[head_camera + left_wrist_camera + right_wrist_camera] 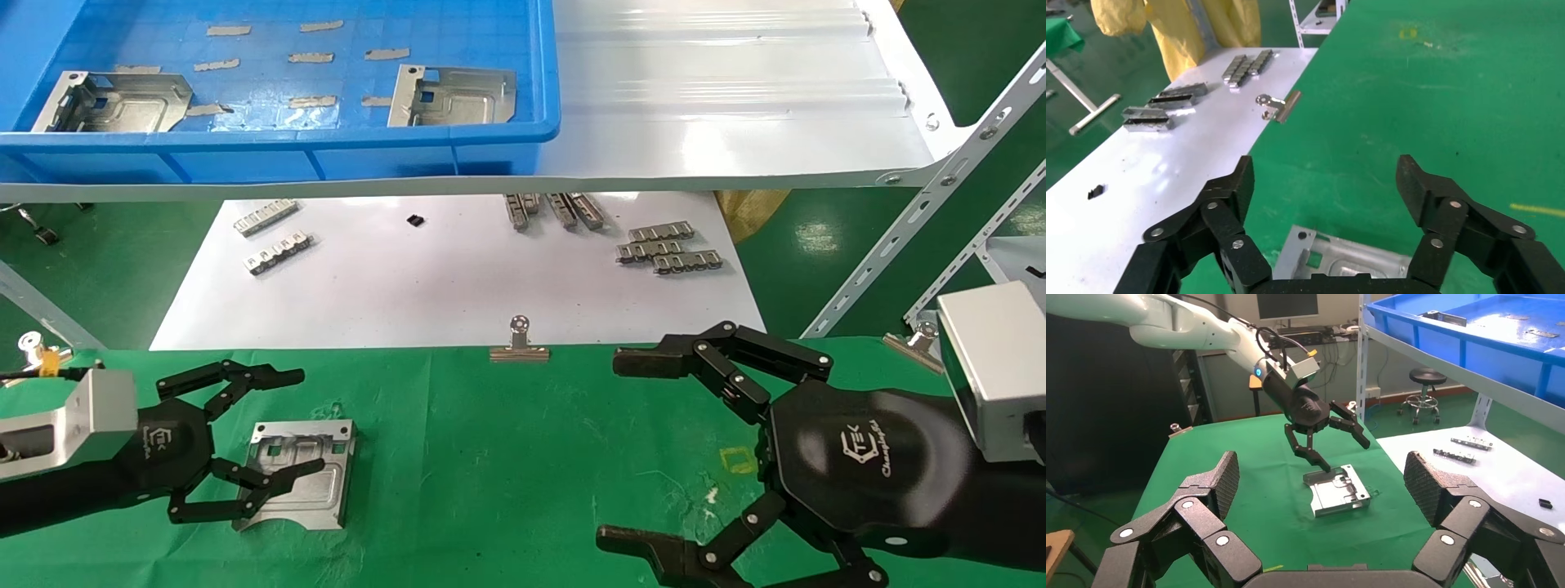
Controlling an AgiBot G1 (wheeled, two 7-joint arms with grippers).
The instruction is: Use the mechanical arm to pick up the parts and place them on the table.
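The left gripper (270,425), a glossy black hexagonal palm with jointed linkage fingers on a silver boxy wrist, hangs with its fingers spread wide over a silvery stamped sheet-metal plate (298,474) lying flat on the wrinkled green cloth table (507,490). The right wrist view shows the fingertips just above the plate's near edge; whether one touches it cannot be told. White lettering on the palm reads "TEK" with a script word beneath, too small to read here.

The right gripper (621,449) – same build, same "TEK" logo – hovers over bare green cloth well apart from the plate, its fingers also spread, holding nothing. A small yellow square outline (739,460) marks the cloth just beside its palm.

Three such plates show in all: one on the table, and two more (114,102) (453,95) in the blue plastic bin (327,151) on the glossy white shelf (735,98) above. Small grey strips also lie scattered in the bin.

Beyond the table's far edge, where a silver binder clip (519,343) grips the cloth, a white sheet (449,286) carries ridged grey metal strips in loose groups – two at the left (274,241), the rest in two clusters to the right (666,247) – plus one small black piece (415,220). Wide open green cloth lies between the two grippers.
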